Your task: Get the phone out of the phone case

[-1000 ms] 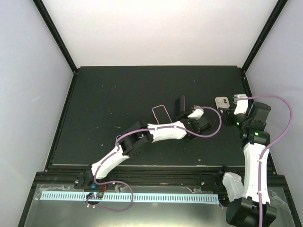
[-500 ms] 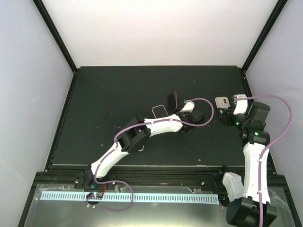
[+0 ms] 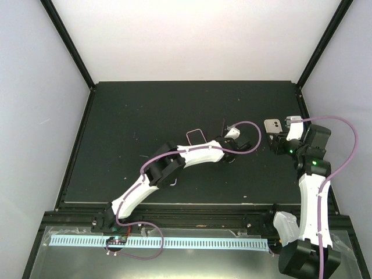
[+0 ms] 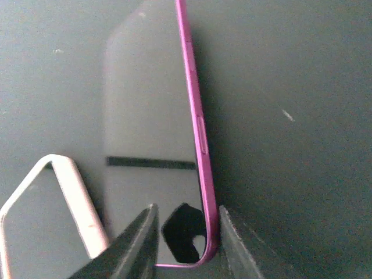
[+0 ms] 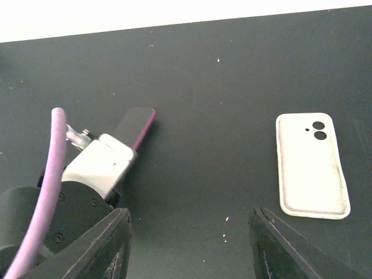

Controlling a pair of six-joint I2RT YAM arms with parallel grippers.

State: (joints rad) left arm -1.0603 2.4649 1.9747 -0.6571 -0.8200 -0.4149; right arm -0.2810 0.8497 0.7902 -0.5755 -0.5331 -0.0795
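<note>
The phone, dark with a magenta rim, lies flat on the black mat. My left gripper is opening at its lower corner; in the left wrist view the fingers flank the magenta edge of the phone. An empty pale pink-rimmed case lies just left of it and shows in the left wrist view. A white case with camera holes lies at the right, also in the right wrist view. My right gripper is open and empty, above the mat near the white case.
The black mat covers the table, with a raised black frame along its sides. White walls enclose the back and sides. The left arm stretches diagonally across the mat's middle. In the right wrist view the left wrist housing and its purple cable sit at the left.
My left gripper lowered the phone and turned it, so it now lies flat on the mat. The right arm has barely moved.
</note>
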